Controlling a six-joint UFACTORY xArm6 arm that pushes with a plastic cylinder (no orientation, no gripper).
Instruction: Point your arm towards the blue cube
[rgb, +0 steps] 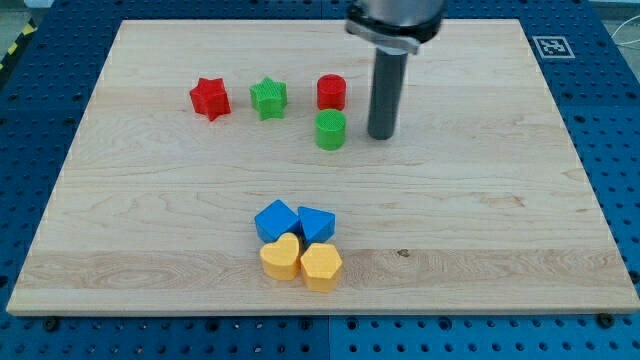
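The blue cube (275, 220) lies at the view's lower middle of the wooden board. A second blue block (316, 224) touches its right side. A yellow heart block (281, 257) and a yellow hexagonal block (321, 266) sit just below them. My tip (381, 135) rests on the board near the view's top middle, well above and to the right of the blue cube. It stands just right of a green cylinder (331, 130) and lower right of a red cylinder (331, 92).
A red star block (210, 98) and a green star block (268, 97) lie at the view's upper left. The wooden board (500, 200) sits on a blue perforated table. A marker tag (550, 46) is on the table just outside the board's top right corner.
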